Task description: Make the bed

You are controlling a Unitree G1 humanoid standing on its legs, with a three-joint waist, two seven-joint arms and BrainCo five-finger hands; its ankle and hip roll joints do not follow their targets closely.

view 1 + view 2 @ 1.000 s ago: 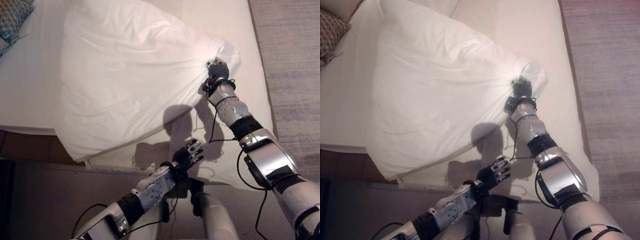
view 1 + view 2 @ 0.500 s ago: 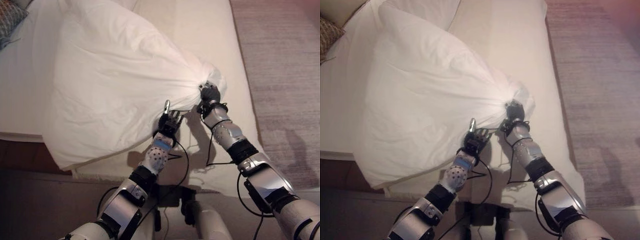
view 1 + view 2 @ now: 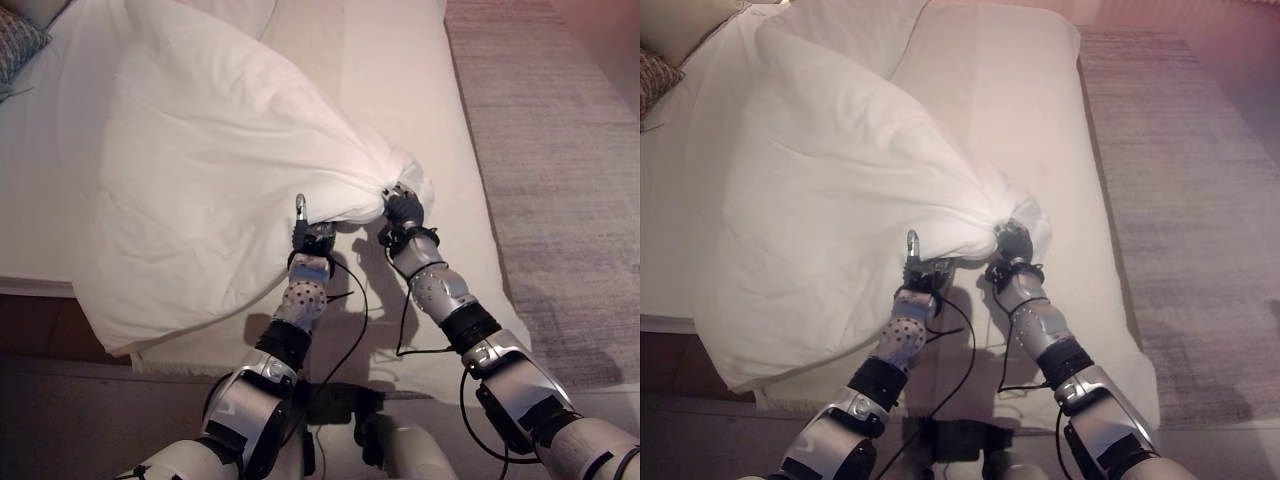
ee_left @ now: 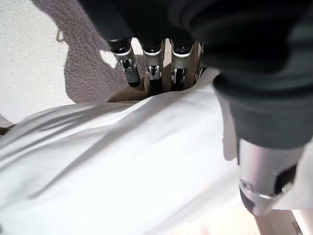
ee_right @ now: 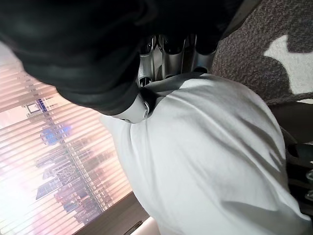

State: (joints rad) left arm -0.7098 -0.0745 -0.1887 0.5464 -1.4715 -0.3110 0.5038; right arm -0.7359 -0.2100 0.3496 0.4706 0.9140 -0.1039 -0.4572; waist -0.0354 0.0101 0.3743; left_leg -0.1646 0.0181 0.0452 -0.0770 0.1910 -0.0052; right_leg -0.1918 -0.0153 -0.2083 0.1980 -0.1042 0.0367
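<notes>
A white duvet (image 3: 220, 170) lies rumpled across the left half of the bed (image 3: 400, 80), its near left corner hanging over the front edge. One corner is gathered into a bunch. My right hand (image 3: 403, 208) is shut on that bunch, and the cloth (image 5: 210, 147) bulges out past its curled fingers (image 5: 166, 54). My left hand (image 3: 313, 240) is at the duvet's near edge, a short way left of the right hand. Its straight fingers (image 4: 151, 58) reach under the cloth (image 4: 122, 161). The thumb (image 4: 264, 161) stands straight above the cloth.
The bare mattress cover runs along the bed's right half to its front edge (image 3: 440, 350). A grey rug (image 3: 560, 150) covers the floor to the right. A patterned pillow (image 3: 15, 45) sits at the bed's far left corner. Dark floor (image 3: 60, 400) lies below the duvet's hanging corner.
My left hand has come up from the bed's front edge to the duvet's edge beside the right hand. The right hand has drawn the bunched corner nearer. The camera has shifted.
</notes>
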